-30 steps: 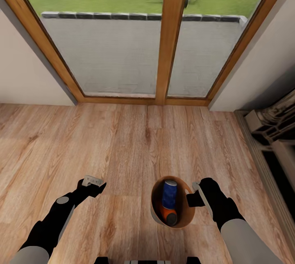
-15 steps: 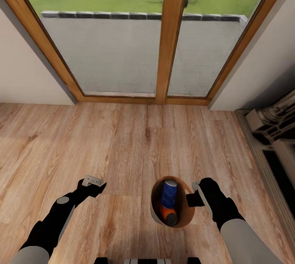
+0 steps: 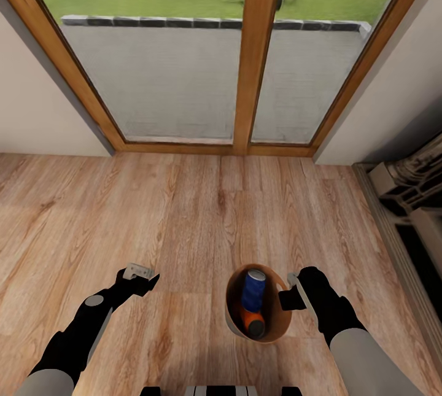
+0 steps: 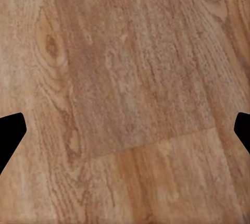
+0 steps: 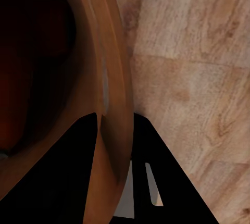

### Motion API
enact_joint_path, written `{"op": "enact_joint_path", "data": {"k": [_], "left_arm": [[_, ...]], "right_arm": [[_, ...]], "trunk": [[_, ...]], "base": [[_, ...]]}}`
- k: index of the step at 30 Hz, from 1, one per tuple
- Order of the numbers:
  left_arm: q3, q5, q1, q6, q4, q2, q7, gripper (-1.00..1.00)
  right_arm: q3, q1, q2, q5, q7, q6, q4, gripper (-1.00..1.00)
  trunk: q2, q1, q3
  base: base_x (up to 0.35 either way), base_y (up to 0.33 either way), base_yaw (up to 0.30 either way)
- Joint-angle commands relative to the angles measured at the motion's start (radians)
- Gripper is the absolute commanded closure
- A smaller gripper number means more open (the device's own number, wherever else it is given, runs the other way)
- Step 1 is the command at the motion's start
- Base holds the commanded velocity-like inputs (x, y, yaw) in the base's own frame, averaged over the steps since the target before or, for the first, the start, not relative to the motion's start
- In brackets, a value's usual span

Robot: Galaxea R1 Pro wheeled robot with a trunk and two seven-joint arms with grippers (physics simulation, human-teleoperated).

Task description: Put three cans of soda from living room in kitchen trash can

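My right end effector (image 3: 289, 290) pinches the tash can (image 3: 277, 322) rim; I see 1 blue can (image 3: 252, 290) and 1 orange can (image 3: 252, 322) inside. My left end effector (image 3: 137, 272) hangs wide over the floor (image 3: 184, 212).

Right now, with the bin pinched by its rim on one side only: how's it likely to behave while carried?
The trash can is gripped at its right rim by the right gripper, so it may tilt or swing. The wall looks thin and smooth, so probably light and perhaps slippery. The blue can and orange can lie loose inside and may shift.
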Motion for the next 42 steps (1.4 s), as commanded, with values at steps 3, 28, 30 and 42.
{"op": "enact_joint_path", "data": {"k": [3, 28, 30, 42], "left_arm": [[0.000, 0.000, 0.000, -0.001, 0.000, 0.000, 0.000, -1.00], [-0.001, -0.006, 0.000, -0.013, 0.002, 0.000, 0.000, -1.00], [-0.001, -0.006, 0.000, -0.013, 0.002, 0.000, 0.000, -1.00], [-0.002, -0.006, 0.000, -0.013, 0.002, 0.000, 0.000, -1.00]], "right_arm": [[0.000, 0.000, 0.000, -0.023, 0.005, 0.001, 0.000, 1.00], [0.002, 0.000, 0.003, -0.022, 0.005, 0.001, 0.017, 1.00], [0.001, 0.000, 0.003, -0.022, 0.005, 0.001, 0.017, 1.00], [0.001, 0.000, 0.004, -0.022, 0.005, 0.001, 0.017, 1.00]], "trunk": [[0.000, 0.000, 0.000], [-0.056, 0.031, -0.025], [-0.056, 0.031, -0.025], [-0.056, 0.031, -0.025]], "base": [[0.000, 0.000, 0.000], [0.000, 0.000, 0.000], [0.000, 0.000, 0.000], [0.000, 0.000, 0.000]]}}
